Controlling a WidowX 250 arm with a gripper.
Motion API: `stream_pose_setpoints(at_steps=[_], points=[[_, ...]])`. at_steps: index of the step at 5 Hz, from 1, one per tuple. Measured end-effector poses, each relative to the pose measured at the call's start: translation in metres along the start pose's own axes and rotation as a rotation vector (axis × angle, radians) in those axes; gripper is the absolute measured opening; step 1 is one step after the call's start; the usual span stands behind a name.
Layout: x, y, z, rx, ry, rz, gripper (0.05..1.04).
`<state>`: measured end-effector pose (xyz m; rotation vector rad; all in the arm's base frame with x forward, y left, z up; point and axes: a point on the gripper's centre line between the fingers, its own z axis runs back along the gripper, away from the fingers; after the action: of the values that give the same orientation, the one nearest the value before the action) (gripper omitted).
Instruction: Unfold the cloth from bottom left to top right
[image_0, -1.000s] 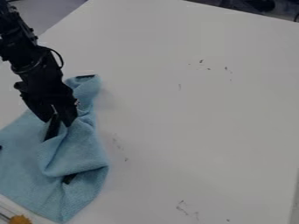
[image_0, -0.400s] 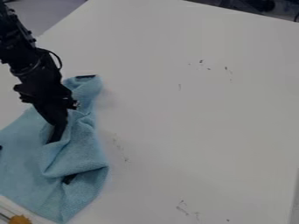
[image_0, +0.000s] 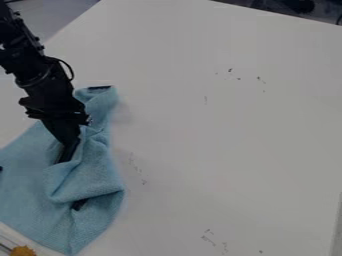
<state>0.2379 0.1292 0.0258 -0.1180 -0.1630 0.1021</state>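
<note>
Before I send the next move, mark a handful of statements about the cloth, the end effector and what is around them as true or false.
1. The blue cloth lies toward the left of the camera view, on the white table. True.
2. The cloth is spread out flat, without folds. False: it is bunched and folded over along its right side.
3. The end effector is shut on the cloth. True.
4. The end effector hangs over the right half of the table. False: it is at the left, down at the cloth's folds.
5. A black patch shows at the cloth's top end. True.
6. The orange-brown object lies on top of the cloth. False: it is beside the cloth, in the view's bottom left corner.
</note>
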Motion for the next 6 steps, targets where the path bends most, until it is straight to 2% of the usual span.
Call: stream_pose_setpoints(at_steps=[1,2,3,4,5,6], points=[[0.000,-0.004,0.006,0.013,-0.014,0.004,0.231],[0.001,-0.006,0.005,0.011,-0.012,-0.007,0.499],[0.003,-0.009,0.001,0.001,-0.005,-0.025,0.812],[0.004,-0.010,-0.003,-0.014,0.003,-0.029,1.007],[0.004,-0.008,-0.008,-0.029,0.011,-0.028,0.954],[0.002,-0.004,-0.011,-0.046,0.008,-0.011,0.666]])
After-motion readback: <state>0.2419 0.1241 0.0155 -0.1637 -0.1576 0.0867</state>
